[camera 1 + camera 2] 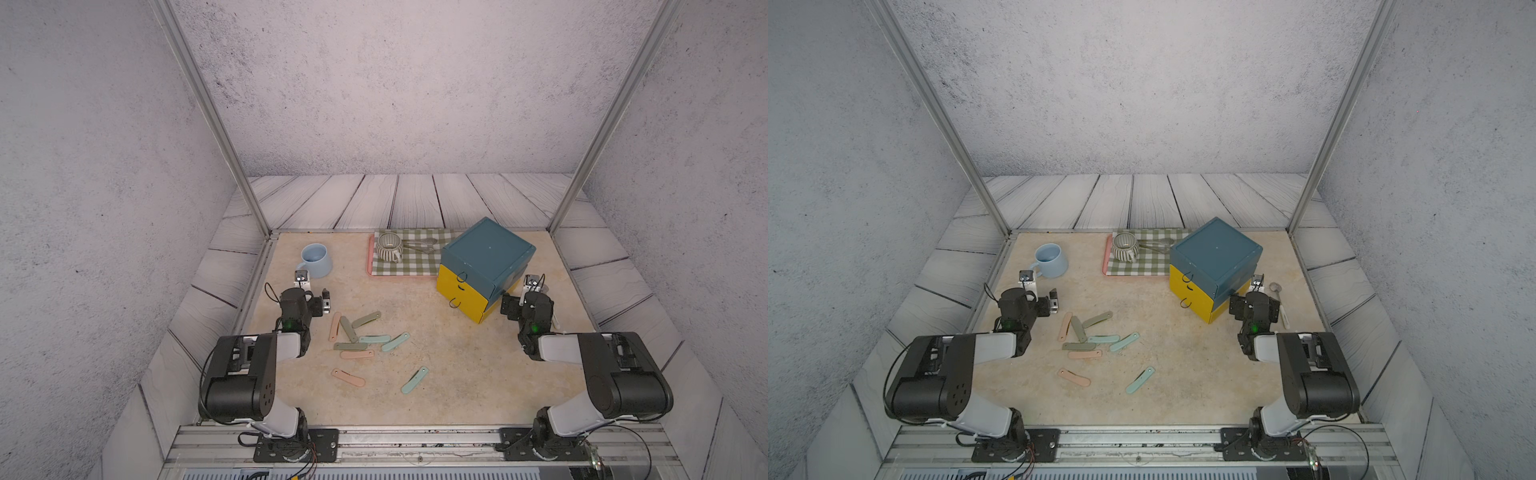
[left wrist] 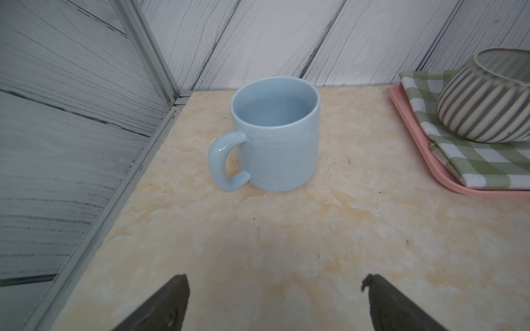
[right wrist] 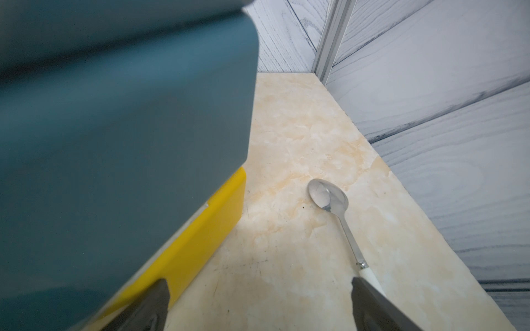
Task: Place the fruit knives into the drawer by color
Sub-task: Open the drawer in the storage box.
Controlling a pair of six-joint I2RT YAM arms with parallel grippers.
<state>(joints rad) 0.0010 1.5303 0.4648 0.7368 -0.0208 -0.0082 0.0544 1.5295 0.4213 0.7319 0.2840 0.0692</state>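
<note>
All fruit knives (image 1: 356, 354) loose on table; drawers seemingly shut. Empty, spread wide: left gripper (image 2: 275, 286), right gripper (image 3: 258, 289). I'd pull a drawer first.

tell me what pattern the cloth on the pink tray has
Green-and-white check. The cloth shows best in the left wrist view.

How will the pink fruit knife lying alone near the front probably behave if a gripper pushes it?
The pink fruit knife lies flat on the table, so it will likely slide when pushed and be hard to pinch. Being flat, it should not roll. It looks small, probably light.
</note>
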